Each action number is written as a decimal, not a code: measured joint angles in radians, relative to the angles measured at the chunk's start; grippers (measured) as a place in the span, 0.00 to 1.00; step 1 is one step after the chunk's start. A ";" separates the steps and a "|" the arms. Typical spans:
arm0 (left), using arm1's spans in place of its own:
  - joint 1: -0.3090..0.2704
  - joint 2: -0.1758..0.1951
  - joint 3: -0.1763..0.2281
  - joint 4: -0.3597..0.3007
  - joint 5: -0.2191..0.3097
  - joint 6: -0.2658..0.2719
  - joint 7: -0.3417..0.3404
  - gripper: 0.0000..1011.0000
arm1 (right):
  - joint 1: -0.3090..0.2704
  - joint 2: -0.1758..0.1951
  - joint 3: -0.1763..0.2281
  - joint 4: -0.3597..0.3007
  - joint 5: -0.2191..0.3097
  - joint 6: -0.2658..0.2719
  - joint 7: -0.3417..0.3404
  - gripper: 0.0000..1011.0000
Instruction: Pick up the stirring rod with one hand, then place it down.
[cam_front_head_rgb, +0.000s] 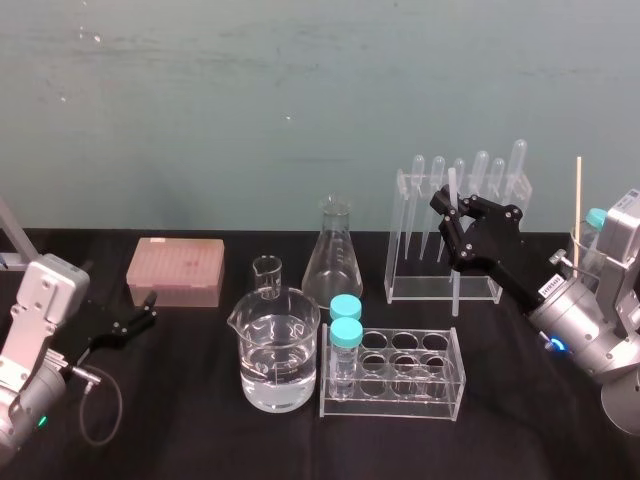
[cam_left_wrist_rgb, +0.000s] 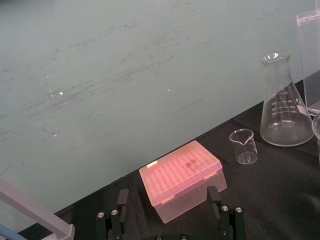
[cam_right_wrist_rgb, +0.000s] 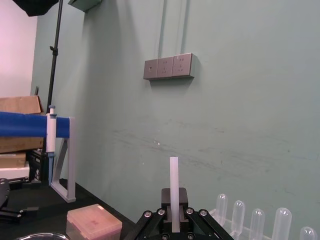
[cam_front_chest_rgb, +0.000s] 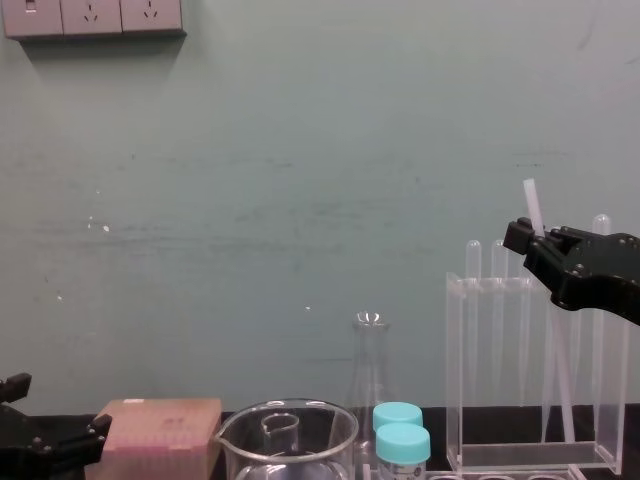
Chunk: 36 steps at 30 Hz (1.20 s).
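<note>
Whitish stirring rod (cam_right_wrist_rgb: 173, 185) stands near upright, pinched in the right gripper (cam_front_head_rgb: 455, 212), jaws closed on it, just in front of the clear rack (cam_front_head_rgb: 400, 230). Can't tell if its lower end is off the black table (cam_front_head_rgb: 200, 430). Left gripper (cam_front_head_rgb: 148, 306) is parked low at left, jaws wide. Looks like the pickup step. Next: lower and release on bare table, clear of the beaker (cam_front_head_rgb: 280, 350).

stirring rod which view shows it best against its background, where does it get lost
Right wrist view: the stirring rod stands pale against the plain green wall above the right gripper. Chest view: top clear on the wall, lower length merges with the clear rack. Head view: it overlaps the rack's pipettes, hardest to see.
</note>
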 joint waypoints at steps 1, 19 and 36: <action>0.000 0.000 0.000 0.000 0.000 0.000 0.000 0.99 | 0.000 0.000 0.000 0.000 0.000 0.000 0.000 0.07; 0.000 0.000 0.000 0.000 0.000 0.000 0.000 0.99 | 0.000 0.000 0.000 0.000 0.000 0.000 0.000 0.07; 0.000 0.000 0.000 0.000 0.000 0.000 0.000 0.99 | 0.000 0.000 0.000 0.000 0.000 0.000 0.000 0.07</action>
